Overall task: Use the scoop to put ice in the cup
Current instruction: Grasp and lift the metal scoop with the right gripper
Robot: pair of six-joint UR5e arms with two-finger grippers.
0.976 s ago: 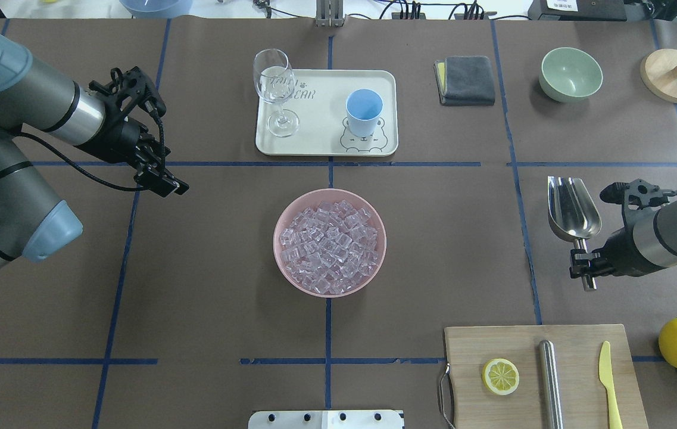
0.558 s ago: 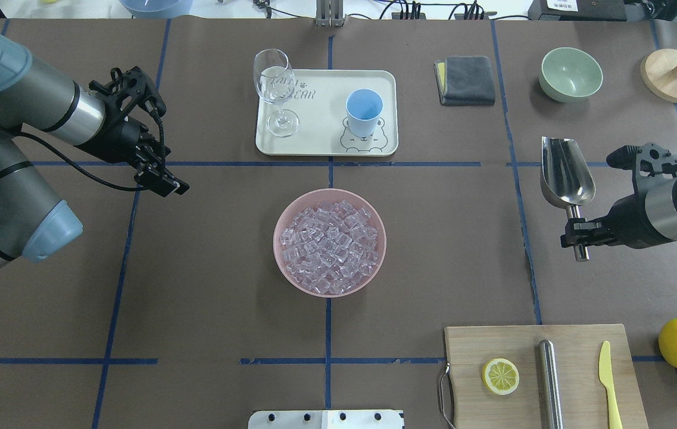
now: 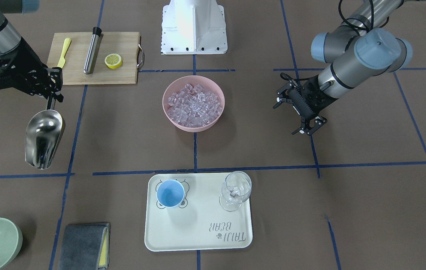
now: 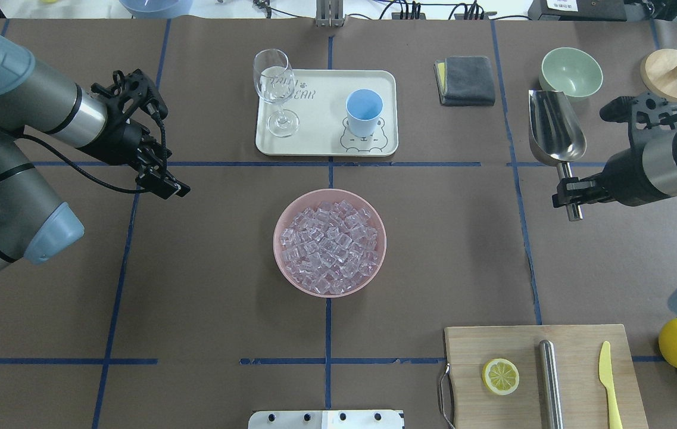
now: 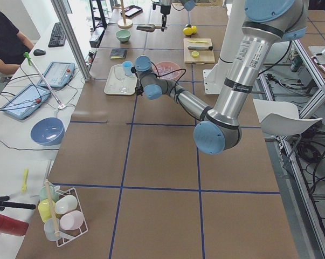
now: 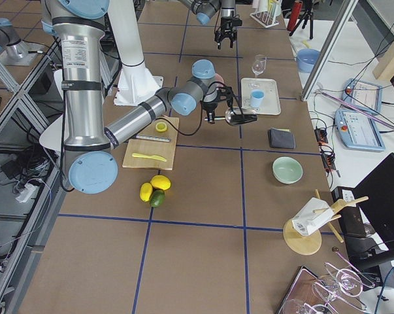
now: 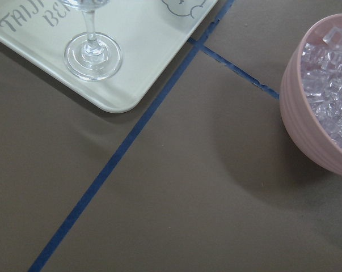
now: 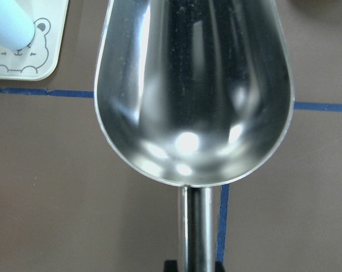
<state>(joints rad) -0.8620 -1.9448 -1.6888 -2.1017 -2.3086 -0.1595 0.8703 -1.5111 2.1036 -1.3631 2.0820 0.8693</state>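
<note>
The ice (image 4: 329, 241) is heaped in a pink bowl (image 4: 283, 262) at mid-table; it also shows in the front view (image 3: 194, 102). The light-blue cup (image 4: 364, 110) stands empty on a cream tray (image 4: 314, 146) behind the bowl. My right gripper (image 4: 570, 192) is shut on the bar handle of the steel scoop (image 4: 555, 128), held in the air far right of the bowl. The scoop's trough (image 8: 193, 90) is empty. My left gripper (image 4: 171, 186) is open and empty, left of the bowl and tray.
A clear stemmed glass (image 4: 275, 83) stands on the tray's left side. A grey cloth (image 4: 466, 79), a pale-green bowl (image 4: 571, 74) and a wooden stand (image 4: 671, 74) sit far right. A cutting board (image 4: 523, 345) with a lemon slice, a steel cylinder and a yellow knife lies near right.
My right arm has carried the scoop toward the far side of the table and slightly left. The left arm has not moved.
</note>
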